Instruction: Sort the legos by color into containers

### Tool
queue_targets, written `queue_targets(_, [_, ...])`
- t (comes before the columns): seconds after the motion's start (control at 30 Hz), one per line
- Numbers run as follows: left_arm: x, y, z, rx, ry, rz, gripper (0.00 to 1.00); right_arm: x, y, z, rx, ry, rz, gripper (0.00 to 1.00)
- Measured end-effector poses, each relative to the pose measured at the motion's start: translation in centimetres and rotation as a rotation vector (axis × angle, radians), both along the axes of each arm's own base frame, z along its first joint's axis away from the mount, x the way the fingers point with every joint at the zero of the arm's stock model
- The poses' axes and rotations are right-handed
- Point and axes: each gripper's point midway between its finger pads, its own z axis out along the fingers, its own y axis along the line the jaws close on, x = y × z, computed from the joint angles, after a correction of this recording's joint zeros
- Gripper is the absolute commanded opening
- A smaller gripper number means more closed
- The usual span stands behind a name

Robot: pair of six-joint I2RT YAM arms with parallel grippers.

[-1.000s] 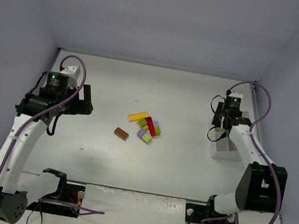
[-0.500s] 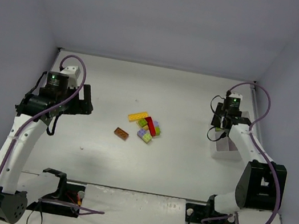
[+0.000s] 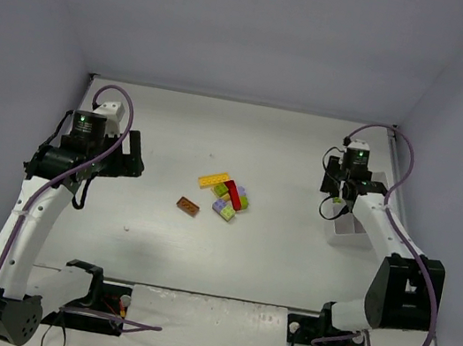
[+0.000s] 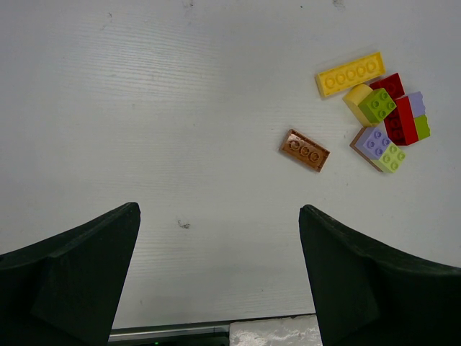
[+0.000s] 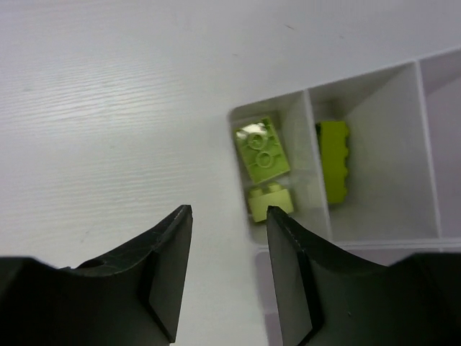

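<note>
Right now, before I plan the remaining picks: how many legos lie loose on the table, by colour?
Lime green legos: 3
Yellow legos: 2
Lavender legos: 2
Brown legos: 2, one mostly hidden under the pile
Red legos: 2, as far as the pile shows
Total: 11

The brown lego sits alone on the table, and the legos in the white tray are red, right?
Not red. The legos in the white tray are lime green, as the right wrist view shows. The brown lego does sit alone on the table, apart from the pile.
</note>
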Motion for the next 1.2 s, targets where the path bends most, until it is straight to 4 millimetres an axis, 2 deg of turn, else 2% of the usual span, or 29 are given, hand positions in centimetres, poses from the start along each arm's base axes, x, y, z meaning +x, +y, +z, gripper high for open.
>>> queue_targets(0.07, [0.0, 0.0, 0.0, 0.0, 0.0, 0.0, 0.85, 0.1, 1.8, 0.8, 0.007, -0.024, 0.074, 0.45])
queue_targets(0.13, [0.0, 0.0, 0.0, 0.0, 0.0, 0.0, 0.85, 0.2, 4.8, 2.1, 0.011, -0.061, 0.187, 0.48])
queue_targets(0.23, [0.0, 0.0, 0.0, 0.0, 0.0, 0.0, 0.85, 0.2, 11.0, 4.5, 0.029, -0.129, 0.41, 0.58])
queue_targets(0.33, [0.0, 0.0, 0.0, 0.0, 0.0, 0.0, 0.85, -0.8, 17.4, 6.5, 0.044, -0.186, 0.621, 0.6])
queue_targets(0.43, [0.0, 0.0, 0.0, 0.0, 0.001, 0.0, 0.85, -2.2, 23.5, 7.7, 0.066, -0.222, 0.802, 0.62])
queue_targets(0.5, [0.0, 0.0, 0.0, 0.001, 0.001, 0.001, 0.85, -3.1, 27.3, 7.7, 0.083, -0.229, 0.905, 0.62])
queue_targets(0.57, [-0.1, 0.0, 0.0, 0.002, -0.001, 0.002, 0.85, -3.8, 30.2, 6.9, 0.084, -0.215, 0.982, 0.62])
queue_targets(0.67, [-0.2, 0.2, 0.2, 0.005, -0.008, 0.006, 0.85, -4.9, 33.8, 4.5, 0.073, -0.166, 1.074, 0.62])
queue_targets(0.87, [-0.8, 0.4, 0.8, 0.006, -0.03, 0.01, 0.85, -6.7, 38.8, -0.9, 0.048, -0.058, 1.2, 0.62])
queue_targets(1.07, [-1.3, 0.6, 1.0, 0.012, -0.033, 0.017, 0.85, -7.6, 42.0, -3.8, 0.028, -0.014, 1.271, 0.62])
queue_targets(1.2, [-1.4, 0.7, 1.0, 0.017, -0.036, 0.023, 0.85, -7.7, 42.8, -5.6, 0.015, 0.012, 1.281, 0.59])
